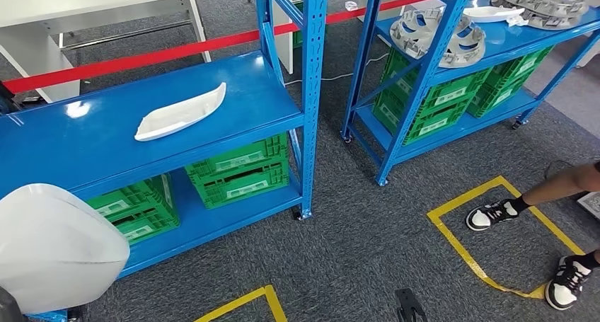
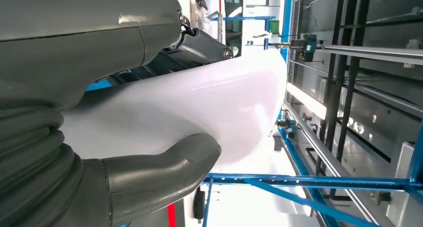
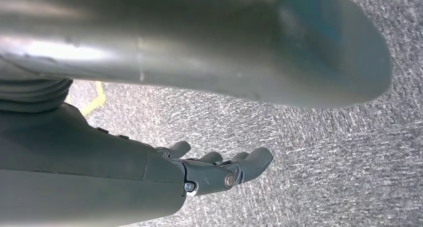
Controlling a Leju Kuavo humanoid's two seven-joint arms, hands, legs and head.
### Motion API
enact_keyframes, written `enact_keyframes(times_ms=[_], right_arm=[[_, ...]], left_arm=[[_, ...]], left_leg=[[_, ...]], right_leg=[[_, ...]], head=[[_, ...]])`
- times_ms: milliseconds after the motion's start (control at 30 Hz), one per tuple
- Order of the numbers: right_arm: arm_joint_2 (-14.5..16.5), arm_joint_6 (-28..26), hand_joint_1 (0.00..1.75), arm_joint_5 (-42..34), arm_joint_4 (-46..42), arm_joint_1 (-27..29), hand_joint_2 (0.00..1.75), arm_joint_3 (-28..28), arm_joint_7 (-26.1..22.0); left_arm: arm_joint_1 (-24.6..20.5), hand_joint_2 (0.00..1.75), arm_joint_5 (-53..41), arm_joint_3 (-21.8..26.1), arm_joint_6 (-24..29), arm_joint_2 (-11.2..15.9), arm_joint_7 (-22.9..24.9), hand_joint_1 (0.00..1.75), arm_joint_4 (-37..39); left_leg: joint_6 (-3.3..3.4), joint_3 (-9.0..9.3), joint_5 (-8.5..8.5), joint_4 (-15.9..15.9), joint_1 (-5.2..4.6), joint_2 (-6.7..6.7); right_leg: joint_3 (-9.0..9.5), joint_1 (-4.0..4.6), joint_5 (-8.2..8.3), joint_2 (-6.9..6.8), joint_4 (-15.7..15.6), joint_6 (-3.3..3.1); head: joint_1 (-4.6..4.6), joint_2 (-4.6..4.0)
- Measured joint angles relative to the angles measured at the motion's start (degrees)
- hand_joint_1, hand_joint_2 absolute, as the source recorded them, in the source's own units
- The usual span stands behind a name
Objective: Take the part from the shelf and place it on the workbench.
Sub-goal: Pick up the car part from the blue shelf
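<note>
Left hand (image 2: 100, 112): gripping the smooth white curved plastic part (image 1: 56, 244), at seven o'clock.
Right hand (image 3: 209, 172): hanging empty, fingers apart.
Green slotted plastic crates (image 1: 240, 170): contents hidden, sitting on the blue metal shelf (image 1: 64, 152).
Floor: grey carpet (image 1: 368, 230).

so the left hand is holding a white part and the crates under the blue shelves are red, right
Not quite: the left hand does hold the white part, but the crates under the blue shelves are green, as the head view shows.

white curved part (image 2: 199, 107) in left hand (image 2: 100, 152)
</note>
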Motion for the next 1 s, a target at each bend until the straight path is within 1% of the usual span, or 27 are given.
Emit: enact_keyframes(times_ms=[33, 67, 100, 133, 200, 233, 267, 300, 333, 367, 400, 433, 467, 500, 533, 567, 600, 633, 700, 733, 767, 800, 867, 900, 933, 967, 1000], right_arm=[[0.0, 0.0, 0.0, 0.1, 0.0, -0.1, 0.0, 0.0, -0.4], [0.1, 0.0, 0.0, 0.1, 0.0, -0.2, 0.0, 0.1, -0.6], [0.1, -0.1, 0.0, 0.0, 0.0, -0.3, 0.0, 0.1, -0.8], [0.3, -0.2, 0.0, 0.0, 0.0, -0.3, 0.0, 0.1, -0.7], [0.8, -0.8, 0.0, -0.4, 0.0, -0.3, 0.0, 0.0, -0.3], [1.1, -1.4, 0.0, -0.8, 0.0, -0.3, 0.0, 0.0, 0.2], [1.4, -2.1, 0.0, -1.2, 0.0, -0.3, 0.0, 0.0, 0.9], [1.6, -2.7, 0.0, -1.5, 0.0, -0.3, 0.0, 0.0, 1.4], [1.9, -3.3, 0.0, -2.0, 0.0, -0.3, 0.0, -0.1, 1.9], [2.1, -3.7, 0.0, -2.4, 0.0, -0.2, 0.0, -0.2, 2.2], [2.3, -3.9, 0.0, -2.9, 0.0, -0.2, 0.0, -0.3, 2.1], [2.5, -3.9, 0.0, -3.3, 0.0, -0.2, 0.0, -0.5, 1.8], [2.7, -3.5, 0.0, -3.5, 0.0, -0.2, 0.0, -0.7, 1.2], [2.8, -2.8, 0.0, -3.7, 0.0, -0.3, 0.0, -0.8, 0.4], [2.9, -2.0, 0.0, -3.7, 0.0, -0.4, 0.0, -1.0, -0.4], [2.9, -1.3, 0.0, -3.6, 0.0, -0.6, 0.0, -1.1, -1.0], [2.9, -0.8, 0.0, -3.5, 0.0, -0.7, 0.0, -1.1, -1.5], [3.0, -0.3, 0.0, -3.4, 0.0, -0.9, 0.0, -1.1, -1.9], [3.1, 0.3, 0.0, -3.1, 0.0, -1.0, 0.0, -1.1, -2.2], [3.1, 0.6, 0.0, -3.0, 0.0, -1.0, 0.0, -1.1, -2.2], [3.2, 0.9, 0.0, -2.8, 0.0, -1.0, 0.0, -1.1, -2.3], [3.3, 1.2, 0.0, -2.6, 0.0, -1.0, 0.0, -1.1, -2.3], [3.4, 1.5, 0.0, -2.4, 0.0, -1.0, 0.0, -1.1, -1.8], [3.5, 1.4, 0.0, -2.3, 0.0, -1.0, 0.0, -1.1, -1.3], [3.5, 1.1, 0.0, -2.4, 0.0, -1.0, 0.0, -1.1, -0.5], [3.5, 0.8, 0.0, -2.5, 0.0, -1.0, 0.0, -1.1, 0.2], [3.5, 0.4, 0.0, -2.8, 0.0, -1.1, 0.0, -1.1, 0.9]], left_arm=[[0.5, 1.75, -0.3, 0.2, -0.5, -0.2, 0.0, 1.75, -0.6], [0.7, 1.75, -0.6, 0.4, -1.1, -0.5, -0.1, 1.75, -1.2], [0.9, 1.75, -0.7, 0.5, -1.6, -0.6, -0.1, 1.75, -1.7], [1.0, 1.75, -0.7, 0.5, -2.2, -0.7, -0.1, 1.75, -2.0], [1.2, 1.75, -0.4, 1.0, -4.4, -1.1, -0.1, 1.75, -2.5], [1.2, 1.75, -0.1, 1.6, -6.5, -1.5, -0.1, 1.75, -2.6], [1.2, 1.75, 0.3, 2.4, -9.4, -2.0, -0.1, 1.75, -2.6], [1.1, 1.75, 0.6, 3.0, -11.9, -2.4, -0.1, 1.75, -2.6], [0.9, 1.75, 0.8, 4.0, -14.9, -3.1, -0.1, 1.75, -2.4], [0.5, 1.75, 0.7, 5.0, -17.4, -3.9, -0.1, 1.75, -2.2], [0.1, 1.75, 0.7, 5.9, -18.9, -4.6, -0.1, 1.75, -1.8], [-0.4, 1.75, 0.9, 7.0, -20.6, -5.3, -0.1, 1.75, -1.4], [-0.9, 1.75, 1.3, 7.8, -21.3, -5.7, -0.1, 1.75, -1.0], [-1.4, 1.75, 2.0, 8.4, -22.0, -5.9, -0.1, 1.75, -0.6], [-1.9, 1.75, 2.8, 8.9, -22.5, -6.1, -0.1, 1.75, -0.3], [-2.3, 1.75, 3.5, 9.4, -22.9, -6.2, -0.1, 1.75, -0.1], [-2.6, 1.75, 4.1, 9.8, -23.0, -6.3, -0.1, 1.75, 0.2], [-2.7, 1.75, 4.4, 10.1, -23.0, -6.4, -0.1, 1.75, 0.4], [-2.7, 1.75, 4.6, 10.4, -22.6, -6.7, -0.1, 1.75, 0.8], [-2.7, 1.75, 4.4, 10.4, -22.3, -7.0, -0.1, 1.75, 1.0], [-2.7, 1.75, 4.2, 10.4, -21.8, -7.3, -0.1, 1.75, 1.2], [-2.7, 1.75, 3.9, 10.4, -21.2, -7.6, 0.0, 1.75, 1.3], [-2.7, 1.75, 3.1, 10.1, -19.9, -8.0, 0.2, 1.75, 1.7], [-2.7, 1.75, 2.6, 9.8, -19.2, -8.1, 0.4, 1.75, 1.9], [-2.7, 1.75, 2.2, 9.4, -18.7, -8.1, 0.6, 1.75, 2.1], [-2.8, 1.75, 1.8, 9.0, -18.3, -8.1, 0.8, 1.75, 2.3], [-2.9, 1.75, 1.5, 8.7, -18.3, -8.1, 1.0, 1.75, 2.5]], left_leg=[[-0.21, -0.88, 0.42, 0.5, -0.01, 0.02], [-0.45, -1.41, 0.77, 0.9, -0.07, 0.01], [-0.75, -1.65, 1.09, 1.2, -0.12, 0.01], [-1.07, -1.71, 1.49, 1.2, -0.18, 0.0], [-1.76, -1.84, 2.06, 1.1, -0.17, -0.06], [-2.11, -2.36, 1.13, 1.7, -0.09, -0.14], [-2.45, -3.13, -0.92, 3.3, 0.02, -0.2], [-2.76, -4.02, -3.7, 5.7, 0.16, -0.24], [-3.05, -4.86, -6.9, 9.0, 0.28, -0.27], [-3.27, -5.37, -9.14, 12.5, 0.37, -0.27], [-3.41, -5.43, -10.03, 15.2, 0.44, -0.27], [-3.49, -4.8, -9.63, 16.7, 0.49, -0.27], [-3.47, -3.27, -8.05, 16.2, 0.53, -0.27], [-3.37, -0.75, -6.29, 13.8, 0.56, -0.28], [-3.21, 2.42, -5.47, 9.9, 0.56, -0.34], [-2.96, 5.63, -5.62, 5.5, 0.47, -0.42], [-2.64, 7.81, -6.31, 2.1, 0.36, -0.48], [-2.26, 8.93, -7.11, -0.1, 0.24, -0.55], [-1.22, 8.57, -6.84, -0.9, 0.13, -0.5], [-0.64, 8.13, -6.31, -0.9, 0.17, -0.38], [-0.04, 7.52, -5.67, -0.9, 0.22, -0.26], [0.43, 6.76, -4.98, -1.0, 0.29, -0.14], [0.86, 4.96, -3.6, -0.8, 0.12, -0.06], [0.92, 3.97, -2.87, -0.6, 0.0, -0.04], [0.93, 2.94, -2.16, -0.3, -0.13, -0.02], [0.9, 1.86, -1.49, 0.0, -0.23, 0.0], [0.82, 0.74, -0.9, 0.4, -0.32, 0.01]], right_leg=[[3.47, 0.01, -0.31, 0.02, -4.5, -0.25], [6.22, 0.14, -1.13, 0.05, -8.5, -0.62], [7.97, 0.25, -2.16, 0.06, -11.3, -1.06], [8.63, 0.4, -2.88, 0.07, -12.7, -1.53], [8.2, 0.41, -2.0, -0.11, -13.0, -2.42], [7.68, 0.34, -1.37, -0.27, -13.1, -2.87], [7.0, 0.23, -0.66, -0.47, -13.1, -3.28], [6.26, 0.15, 0.0, -0.65, -13.1, -3.58], [5.33, 0.15, 0.72, -0.73, -13.1, -3.76], [4.4, 0.15, 1.42, -0.8, -13.1, -3.8], [3.44, 0.15, 2.13, -0.83, -13.0, -3.76], [2.43, 0.15, 2.88, -0.87, -12.9, -3.66], [1.49, 0.14, 3.57, -0.9, -12.7, -3.52], [0.6, 0.13, 4.22, -0.91, -12.5, -3.34], [-0.16, 0.14, 4.79, -0.9, -12.3, -3.12], [-0.76, 0.18, 5.32, -0.86, -12.0, -2.84], [-1.13, 0.23, 5.84, -0.82, -11.9, -2.53], [-1.33, 0.28, 6.36, -0.8, -11.9, -2.21], [-1.53, 0.23, 7.23, -0.78, -12.0, -1.48], [-1.78, 0.14, 6.77, -0.72, -11.7, -1.13], [-2.27, 0.08, 5.19, -0.64, -10.5, -0.83], [-2.96, 0.01, 2.66, -0.55, -8.4, -0.61], [-4.63, 0.03, -3.17, -0.45, -1.4, -0.41], [-5.06, 0.04, -4.56, -0.44, 1.9, -0.39], [-4.95, 0.07, -4.63, -0.43, 4.2, -0.46], [-3.81, 0.15, -3.35, -0.42, 4.4, -0.65], [-1.68, 0.27, -1.66, -0.4, 2.6, -0.93]], head=[[0.01, 0.0], [-0.01, 0.0], [0.02, 0.0], [0.01, 0.0], [0.02, 0.0], [-0.03, 0.0], [-0.04, 0.0], [-0.07, 0.0], [-0.09, 0.0], [-0.09, 0.0], [-0.09, 0.0], [-0.09, 0.0], [-0.08, 0.0], [-0.08, 0.0], [-0.08, 0.0], [-0.07, 0.0], [-0.05, 0.0], [-0.06, 0.0], [-0.08, 0.0], [-0.09, 0.0], [-0.07, 0.0], [-0.05, 0.0], [-0.02, 0.0], [-0.01, 0.0], [-0.01, 0.0], [0.0, 0.0], [0.01, 0.0]])
